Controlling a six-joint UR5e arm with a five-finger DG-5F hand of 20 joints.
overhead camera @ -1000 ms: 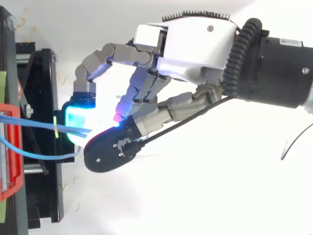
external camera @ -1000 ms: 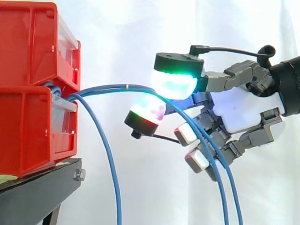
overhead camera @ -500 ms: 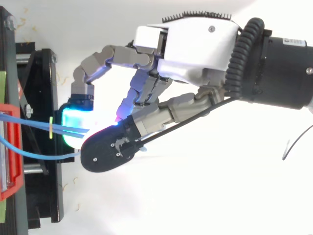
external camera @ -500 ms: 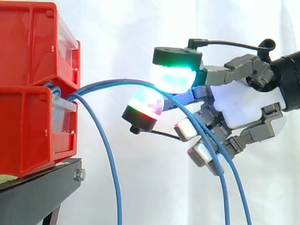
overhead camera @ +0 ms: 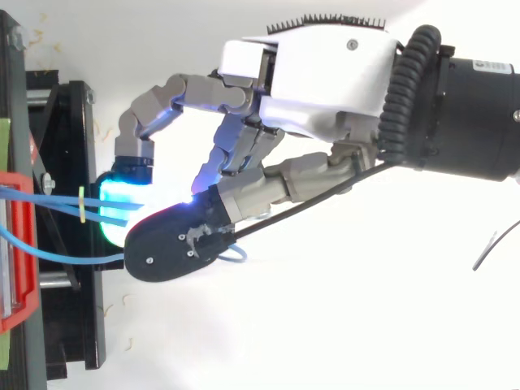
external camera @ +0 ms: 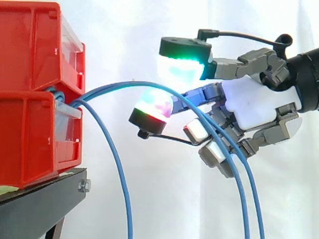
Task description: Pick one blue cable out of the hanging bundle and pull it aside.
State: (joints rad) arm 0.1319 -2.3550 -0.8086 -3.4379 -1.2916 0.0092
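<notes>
A white curtain (external camera: 149,30) hangs behind everything; against it, at the left of the side view, two red bins (external camera: 30,139) are stacked on a black stand (external camera: 45,199). No writing on the bins or stand is clear enough to read.

The hand (external camera: 254,107) reaches in from the right with its white palm upright and facing the side camera, its fingers (external camera: 219,152) bent toward the bins; seen from above, the thumb-side edge of the hand (overhead camera: 325,73) is uppermost. One pad glowing green and cyan (external camera: 180,69) sits high, and a second pad glowing red and green (external camera: 153,107) sits lower and nearer the bins, with a clear gap between the two.

A pair of blue cables (external camera: 114,87) leaves the gap between the bins, arches rightward through that gap over the lower pad, then drops steeply in front of the curled lower fingers; the hand is hooked loosely round the pair rather than pinching it.

A third blue cable (external camera: 125,199) leaves the same spot and hangs down alone, near the bins and well apart from the pair below.

A thin yellow band (overhead camera: 81,204) wraps the pair between the bins and the pads.
</notes>
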